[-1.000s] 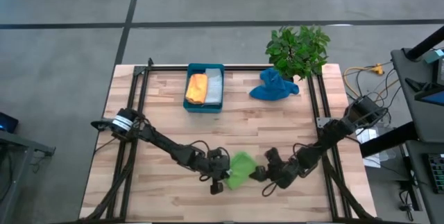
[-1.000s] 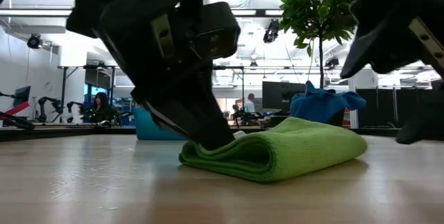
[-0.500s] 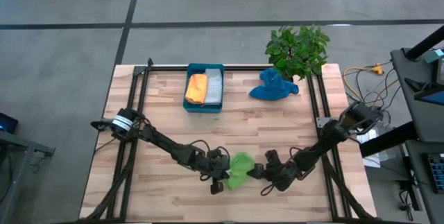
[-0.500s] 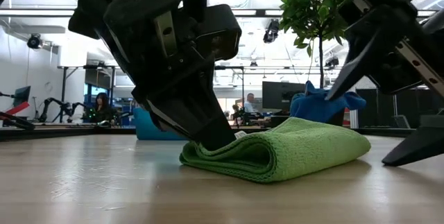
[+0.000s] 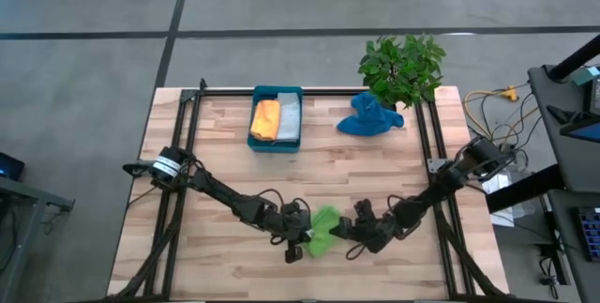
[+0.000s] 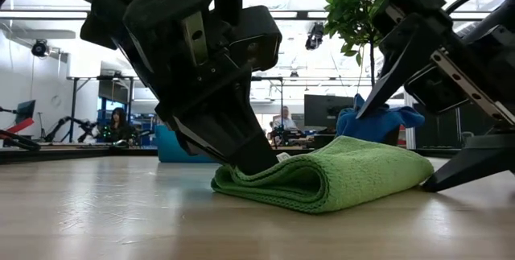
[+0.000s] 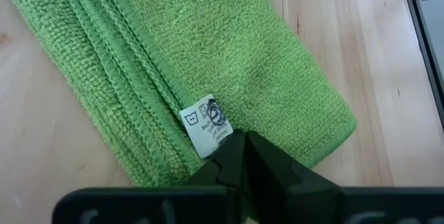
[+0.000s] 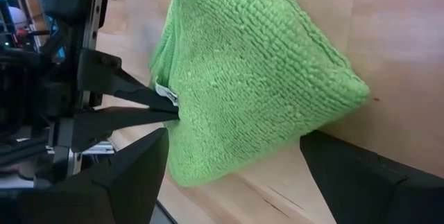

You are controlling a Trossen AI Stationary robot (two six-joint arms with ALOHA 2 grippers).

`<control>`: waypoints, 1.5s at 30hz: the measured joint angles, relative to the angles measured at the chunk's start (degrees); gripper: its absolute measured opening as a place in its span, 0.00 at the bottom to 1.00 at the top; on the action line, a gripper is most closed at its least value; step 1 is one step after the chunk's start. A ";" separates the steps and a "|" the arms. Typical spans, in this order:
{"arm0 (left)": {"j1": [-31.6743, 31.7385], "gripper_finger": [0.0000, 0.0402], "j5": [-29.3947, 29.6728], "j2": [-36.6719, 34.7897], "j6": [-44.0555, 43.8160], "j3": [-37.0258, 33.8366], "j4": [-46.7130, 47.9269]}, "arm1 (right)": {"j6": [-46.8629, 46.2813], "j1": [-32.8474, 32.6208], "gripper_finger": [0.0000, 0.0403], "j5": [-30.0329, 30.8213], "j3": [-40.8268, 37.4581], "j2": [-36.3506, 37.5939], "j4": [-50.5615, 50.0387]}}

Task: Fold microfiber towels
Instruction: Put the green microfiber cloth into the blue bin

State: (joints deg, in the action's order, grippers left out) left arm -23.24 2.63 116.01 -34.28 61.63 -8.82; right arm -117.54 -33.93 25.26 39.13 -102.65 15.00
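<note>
Landmark: green towel (image 5: 323, 231).

- Green towel: folded over on itself, lying flat on the wooden table (image 5: 225, 162) near its front edge, about midway across. In the low view its rounded fold (image 6: 326, 189) faces the camera and the layered edges lie at the left end. A white care tag (image 7: 206, 123) sticks out from the hemmed edge.
- Left gripper (image 5: 302, 237): touching the towel's left edge. Fingers pressed together, tips pinching the towel edge beside the tag; in the left wrist view the two dark fingers (image 7: 243, 156) meet in a point on the cloth.
- Right gripper (image 5: 349, 234): at the towel's right end, low over the table. Fingers spread wide, one on either side of the towel end, not closed on it; the right wrist view shows one finger (image 8: 132, 175) on each side of the green cloth.
- Teal tray (image 5: 277, 92): well behind the green towel, toward the table's far edge. It holds the orange towel (image 5: 266, 118) and the grey towel (image 5: 289, 118), folded, side by side.
- Blue towel (image 5: 368, 115): crumpled in a heap, right of the tray, far from the green towel.
- Potted plant (image 5: 402, 65): just behind the blue towel, at the table's far right corner.
</note>
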 joint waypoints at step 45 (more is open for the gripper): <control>1.79 0.01 1.36 0.07 -30.89 0.35 -2.89 | -2.36 -4.31 0.81 4.59 4.76 -3.13 -4.52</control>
State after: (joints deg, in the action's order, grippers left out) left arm -21.46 3.99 116.07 -65.17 61.98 -11.71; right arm -119.90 -38.24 29.85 43.90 -105.78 10.49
